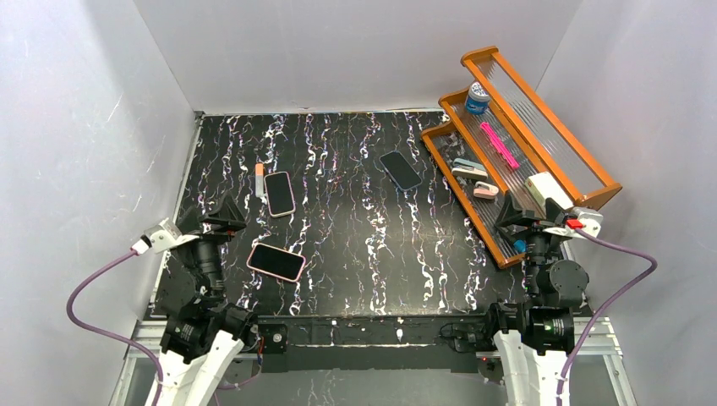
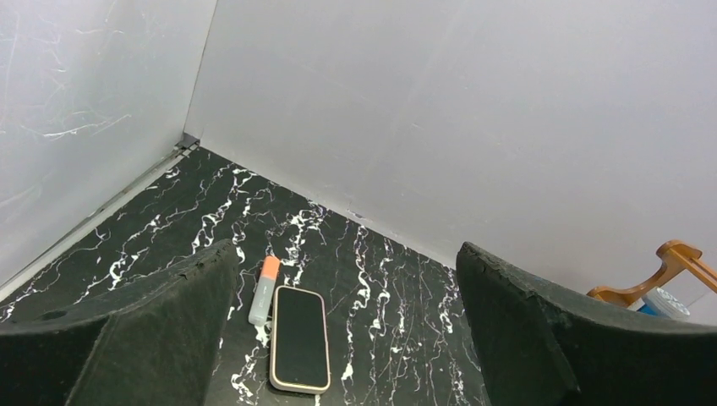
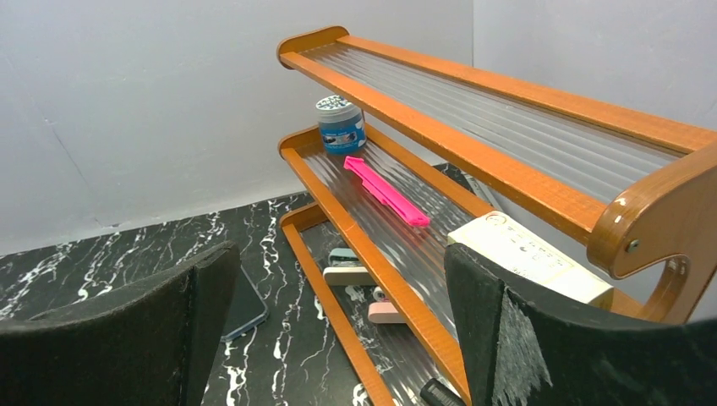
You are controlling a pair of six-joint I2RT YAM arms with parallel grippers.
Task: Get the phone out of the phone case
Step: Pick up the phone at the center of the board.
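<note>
Bright, even light is filling the space between the white walls [image 1: 338, 51], making only soft shadows. The wooden shelf [image 3: 541, 91] is shining a little. The left gripper [image 2: 345, 262] is looking slightly fuzzy up close.

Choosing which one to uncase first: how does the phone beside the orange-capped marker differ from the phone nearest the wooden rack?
Next to the marker, the marker-side phone has a pale pink rim; the rack-side phone, nearer the rack, looks dark all over. In the top view the marker-side phone lies nearly upright, while the rack-side phone slants. Both lie flat with a dark face up.
</note>
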